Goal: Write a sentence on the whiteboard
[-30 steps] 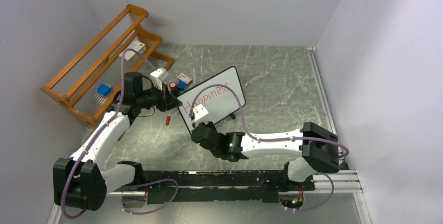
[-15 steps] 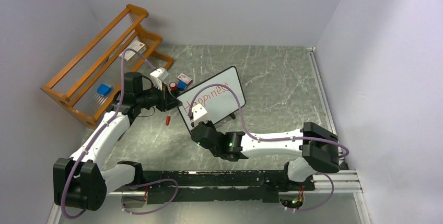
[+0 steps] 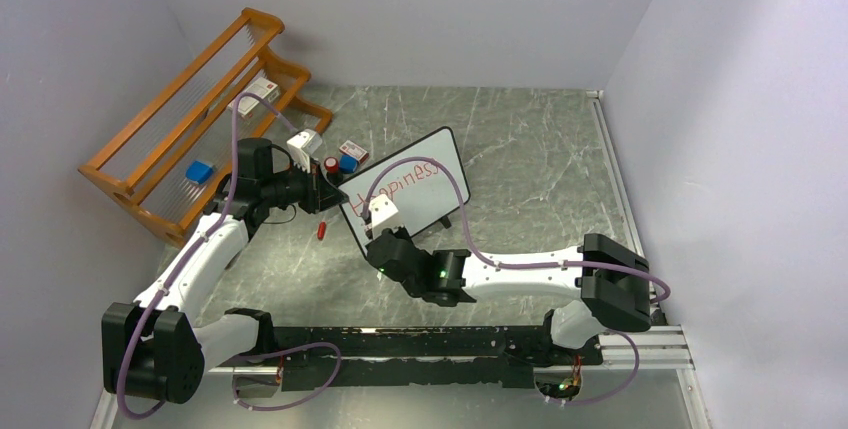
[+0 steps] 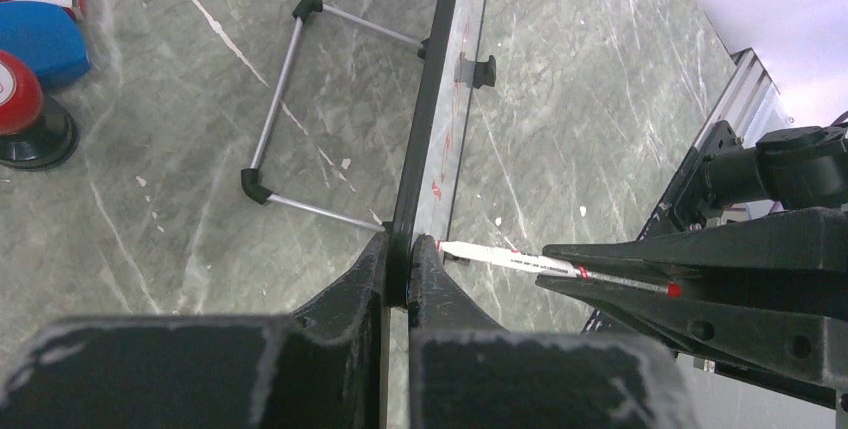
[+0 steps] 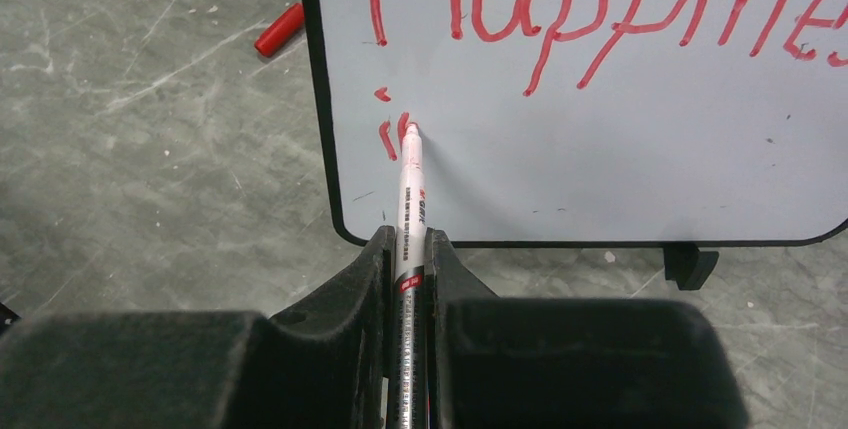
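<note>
My right pincer (image 5: 408, 241) is clamped on the marker (image 5: 409, 184), tip touching the whiteboard (image 5: 620, 149) under the "H", starting line two of the sentence (image 5: 560, 14). Left pincer (image 4: 400, 249) pinches the board's edge. I'd go with light pressure and short strokes.

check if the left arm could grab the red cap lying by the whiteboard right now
Probably not yet. The red cap lies close to the left gripper, but that gripper is shut on the whiteboard edge, steadying it while the right gripper writes with the marker. It would have to let go first.
</note>
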